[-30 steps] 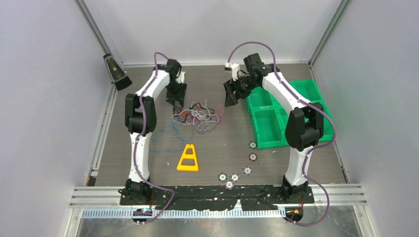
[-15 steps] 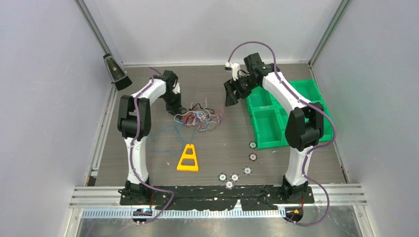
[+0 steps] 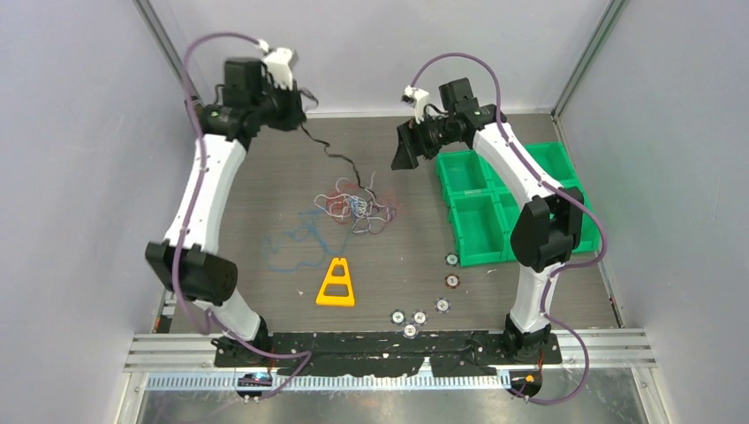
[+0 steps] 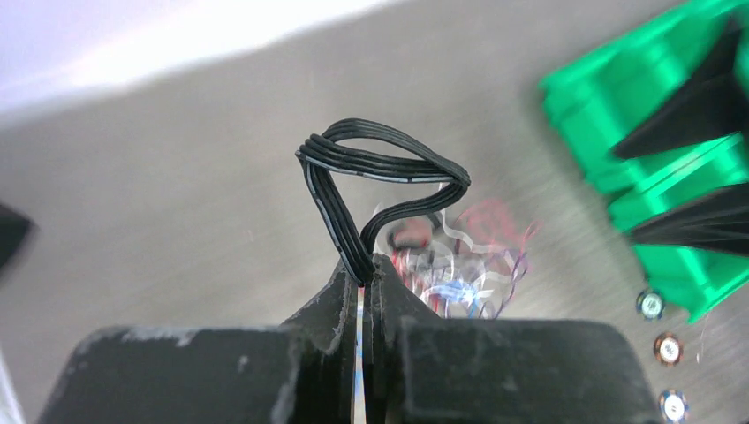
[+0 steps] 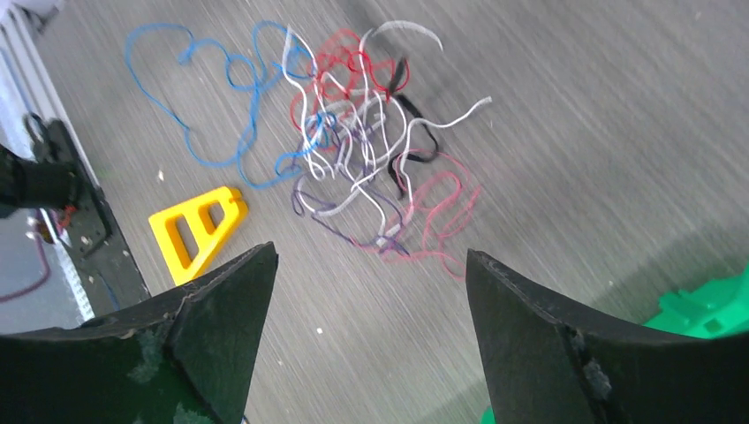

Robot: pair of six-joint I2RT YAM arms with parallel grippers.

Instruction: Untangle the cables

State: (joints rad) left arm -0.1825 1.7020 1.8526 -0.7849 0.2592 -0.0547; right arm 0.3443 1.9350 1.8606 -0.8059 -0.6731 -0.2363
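Grey wood-grain table [image 3: 254, 234], enclosed by pale walls, carries a yellow triangular block [image 3: 336, 283] near its middle; all positions below refer to this block. The cable bundle [image 3: 358, 205], a loose knot of red, white and blue strands, lies on the table just beyond the block, on the side away from the arm bases. One blue cable [image 3: 296, 243] trails out of it to the left of the block. The left gripper [image 3: 296, 115] is raised well beyond the block and to its left. Its jaws are pressed together on a flat black cable [image 4: 389, 168], which folds into a loop just past the fingertips. From that grip the black cable runs diagonally down and rightward to the far edge of the bundle, so its long axis points from the left gripper toward the knot. The right gripper [image 3: 408, 159] hovers beyond the block and to its right, jaws spread wide and empty, looking down on the bundle. It appears nearer the bundle than the left gripper. The coming move probably requires pulling the black cable away along its own line, with the free right gripper available to restrain the knot.
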